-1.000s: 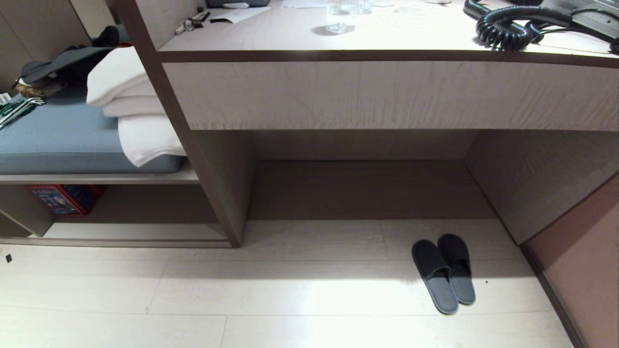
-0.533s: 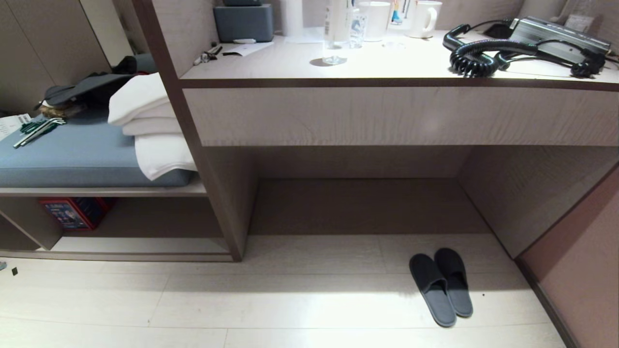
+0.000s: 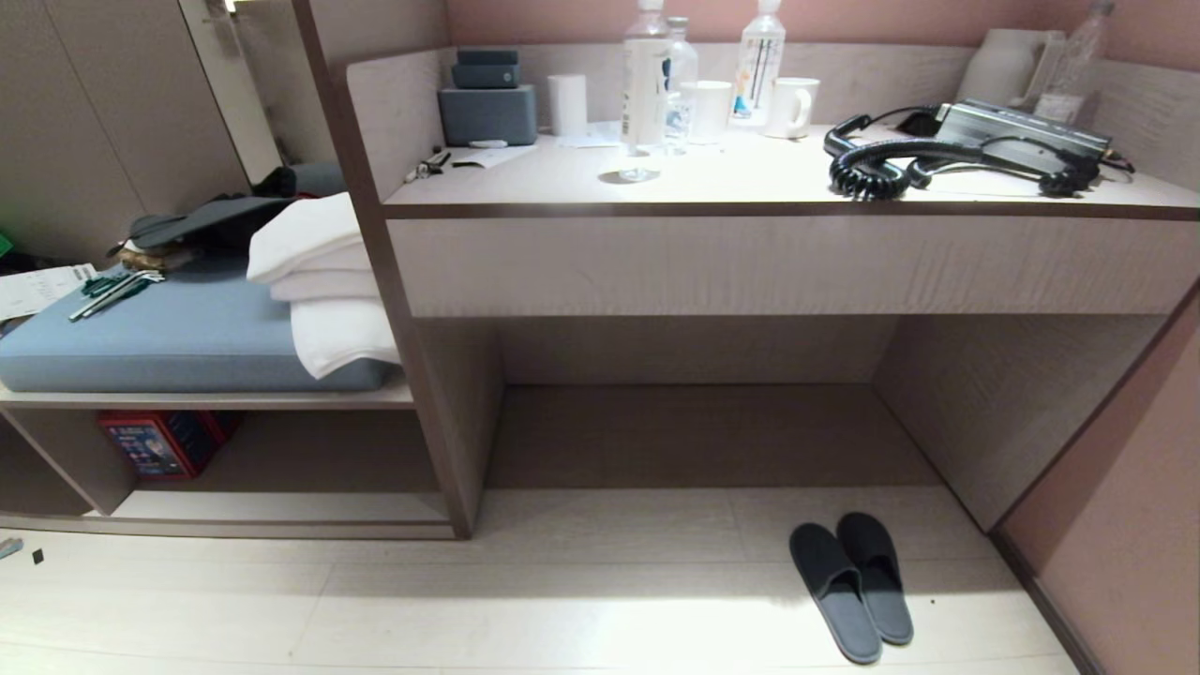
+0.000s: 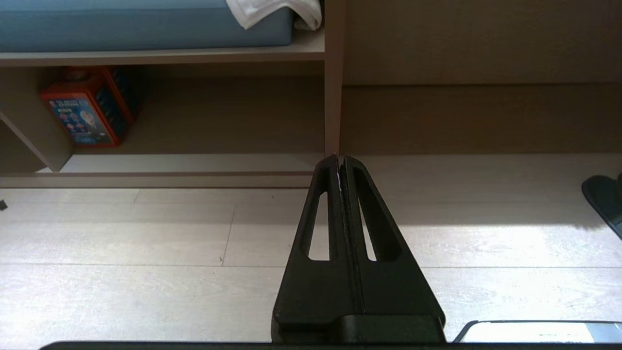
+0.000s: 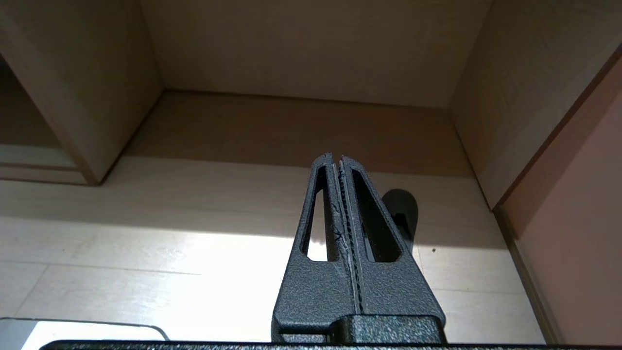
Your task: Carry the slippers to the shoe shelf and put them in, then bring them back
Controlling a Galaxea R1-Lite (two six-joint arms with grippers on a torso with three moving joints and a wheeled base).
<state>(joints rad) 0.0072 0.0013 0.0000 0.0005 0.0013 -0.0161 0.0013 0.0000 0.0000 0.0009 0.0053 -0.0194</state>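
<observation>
The slippers (image 3: 851,586), a dark grey-blue pair, lie side by side on the pale floor in front of the desk recess, toes toward it. The shoe shelf (image 3: 272,506) is the low cubby at the lower left, with a pale base board and a red box (image 3: 159,442) inside. Neither arm shows in the head view. My left gripper (image 4: 339,159) is shut and empty, above the floor facing the shoe shelf (image 4: 184,163); one slipper (image 4: 605,197) shows at the edge of its view. My right gripper (image 5: 336,158) is shut and empty, with a slipper (image 5: 403,209) partly hidden behind it.
A desk (image 3: 769,187) carries bottles, mugs and a phone with a coiled cord (image 3: 872,169). Above the shoe shelf lies a blue cushion (image 3: 169,337) with folded white towels (image 3: 323,281). The desk recess (image 3: 694,431) is open. A pink wall (image 3: 1125,525) closes the right side.
The whole head view has shifted downward as the camera tilted up, bringing the desktop and wall into sight. The slippers and both grippers have not moved.
</observation>
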